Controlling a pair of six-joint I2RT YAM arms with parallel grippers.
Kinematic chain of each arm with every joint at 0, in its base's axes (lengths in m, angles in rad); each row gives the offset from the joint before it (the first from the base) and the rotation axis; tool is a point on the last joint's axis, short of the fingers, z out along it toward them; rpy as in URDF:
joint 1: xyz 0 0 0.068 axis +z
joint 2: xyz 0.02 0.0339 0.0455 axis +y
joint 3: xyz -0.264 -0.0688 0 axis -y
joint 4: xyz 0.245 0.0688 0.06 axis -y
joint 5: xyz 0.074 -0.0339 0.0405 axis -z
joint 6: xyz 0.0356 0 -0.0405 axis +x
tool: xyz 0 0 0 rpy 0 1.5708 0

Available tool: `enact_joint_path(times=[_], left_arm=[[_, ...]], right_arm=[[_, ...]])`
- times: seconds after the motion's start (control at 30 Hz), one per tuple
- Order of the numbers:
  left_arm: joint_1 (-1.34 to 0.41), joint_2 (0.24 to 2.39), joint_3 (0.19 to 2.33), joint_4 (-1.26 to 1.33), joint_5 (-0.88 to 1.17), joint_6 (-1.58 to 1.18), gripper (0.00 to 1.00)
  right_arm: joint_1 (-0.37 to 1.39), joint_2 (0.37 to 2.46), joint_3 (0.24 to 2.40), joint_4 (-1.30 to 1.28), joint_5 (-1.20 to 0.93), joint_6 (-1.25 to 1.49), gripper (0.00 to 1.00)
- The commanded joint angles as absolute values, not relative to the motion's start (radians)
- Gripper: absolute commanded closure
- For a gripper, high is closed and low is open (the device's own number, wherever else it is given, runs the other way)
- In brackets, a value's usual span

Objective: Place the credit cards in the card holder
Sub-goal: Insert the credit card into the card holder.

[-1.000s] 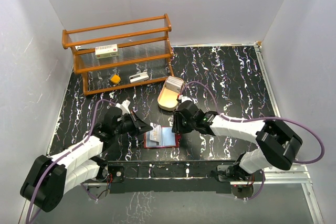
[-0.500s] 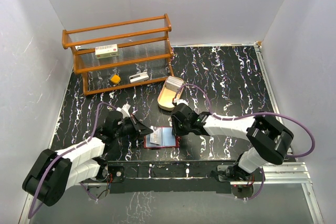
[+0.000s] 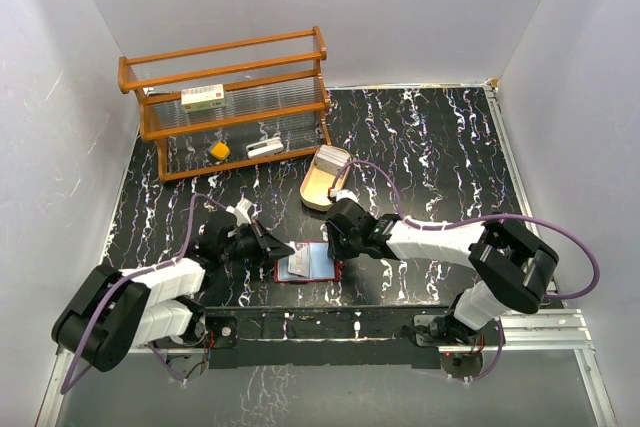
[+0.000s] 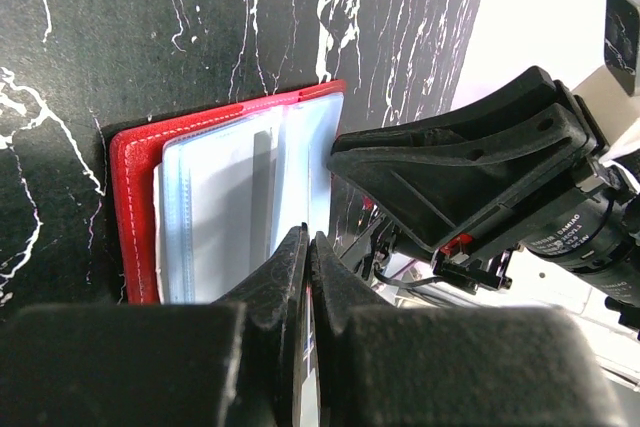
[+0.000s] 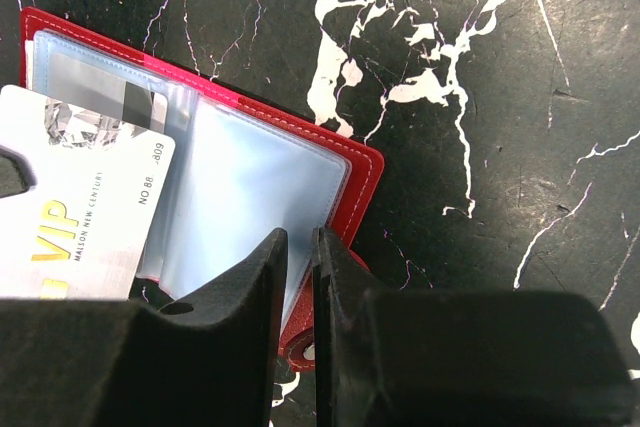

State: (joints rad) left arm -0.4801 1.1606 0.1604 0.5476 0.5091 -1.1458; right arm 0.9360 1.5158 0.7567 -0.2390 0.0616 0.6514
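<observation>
**Right jaws closing in**

Left gripper (image 4: 308,247) stays clamped on one credit card (image 5: 80,217), over the open card holder (image 5: 362,162). Right gripper (image 5: 302,247) has narrowed at the holder's right edge; a grip I cannot confirm. Insertion looks near.

Top view is bright and even, with diffuse light from above and faint, soft shadows. Left wrist: background blown white at 1–2 o'clock, left fingers (image 4: 288,277) dark and soft at 6. Right wrist: sharp mid-frame, pale sheen on card holder (image 5: 250,177) sleeves, credit card (image 5: 80,217) print readable at 9, right fingers (image 5: 262,292) blurred at 6.
</observation>
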Motion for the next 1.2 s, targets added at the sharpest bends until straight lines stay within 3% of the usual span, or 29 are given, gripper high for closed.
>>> enact_joint_path(times=[0.0, 0.63, 1.17], left_arm=[[-0.482, 1.182, 0.158, 0.607, 0.532, -1.134, 1.00], [-0.492, 1.345, 0.139, 0.745, 0.537, -1.122, 1.00], [-0.505, 1.342, 0.179, 0.644, 0.478, -1.055, 1.00]], right_arm=[[0.942, 1.517, 0.769, -0.233, 0.094, 0.637, 0.85], [0.945, 1.514, 0.757, -0.230, 0.092, 0.640, 0.85], [0.946, 1.501, 0.747, -0.228, 0.097, 0.642, 0.85]])
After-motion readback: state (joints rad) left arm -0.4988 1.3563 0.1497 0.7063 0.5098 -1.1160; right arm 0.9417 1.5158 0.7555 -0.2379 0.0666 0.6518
